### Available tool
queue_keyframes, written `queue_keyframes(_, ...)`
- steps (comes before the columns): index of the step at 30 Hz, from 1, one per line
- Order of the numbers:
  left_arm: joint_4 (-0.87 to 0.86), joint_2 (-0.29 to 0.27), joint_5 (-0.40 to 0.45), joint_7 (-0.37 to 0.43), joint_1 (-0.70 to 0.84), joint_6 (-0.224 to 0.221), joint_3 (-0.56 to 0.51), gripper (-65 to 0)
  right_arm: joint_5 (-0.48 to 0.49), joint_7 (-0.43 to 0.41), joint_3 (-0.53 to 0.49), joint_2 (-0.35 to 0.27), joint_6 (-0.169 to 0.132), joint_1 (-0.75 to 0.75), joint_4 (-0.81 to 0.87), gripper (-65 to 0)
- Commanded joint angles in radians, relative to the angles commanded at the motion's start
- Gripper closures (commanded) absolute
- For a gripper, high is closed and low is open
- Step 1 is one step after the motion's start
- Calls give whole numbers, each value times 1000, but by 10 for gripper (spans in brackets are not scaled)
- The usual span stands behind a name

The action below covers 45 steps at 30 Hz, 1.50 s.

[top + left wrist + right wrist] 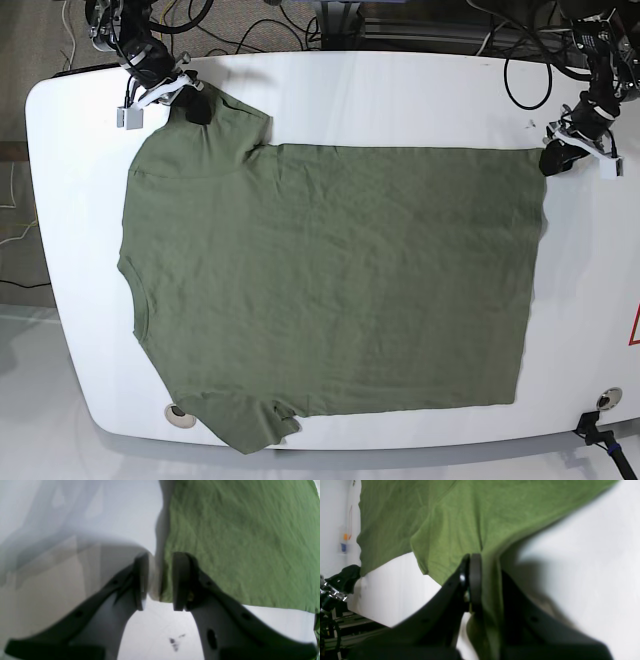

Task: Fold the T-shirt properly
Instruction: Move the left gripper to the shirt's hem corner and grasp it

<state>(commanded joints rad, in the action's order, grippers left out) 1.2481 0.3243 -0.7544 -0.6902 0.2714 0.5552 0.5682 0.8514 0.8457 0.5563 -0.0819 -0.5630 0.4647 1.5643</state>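
base: overhead, far | wrists: close, low | shared: T-shirt (330, 280)

A white table (400, 90) with rounded corners fills most of the base view. A small round fitting (179, 412) is set into its near left corner, and a second round fitting (608, 399) sits at the near right corner. A black clamp (597, 432) grips the near edge just beside the second fitting. A red marking (634, 326) shows at the right edge of the view. Dark cables (520, 60) lie along the far side of the table, some looping onto its surface. Small dark smudges (175, 642) mark the tabletop in the left wrist view. Brown floor (15, 60) lies beyond the far left corner.
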Motion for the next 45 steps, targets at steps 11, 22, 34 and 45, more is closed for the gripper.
queue_keyframes(11, 3, 3, -42, 26, -11, 11, -4, -137, -4, -29, 2, 6, 1, -8, 3, 0)
queue_keyframes(22, 4, 5, -48, 22, -17, 14, -3, -125, 1, -30, 5, 5, 1, -10, 8, 0)
queue_keyframes(34, 98, 8, -37, 29, 7, 9, -40, -81, -30, 5, -3, 12, 10, -5, 7, 0)
queue_keyframes(45, 79, 14, -66, -17, 2, 10, -41, -105, -24, -12, 1, 12, 10, -7, 6, 0)
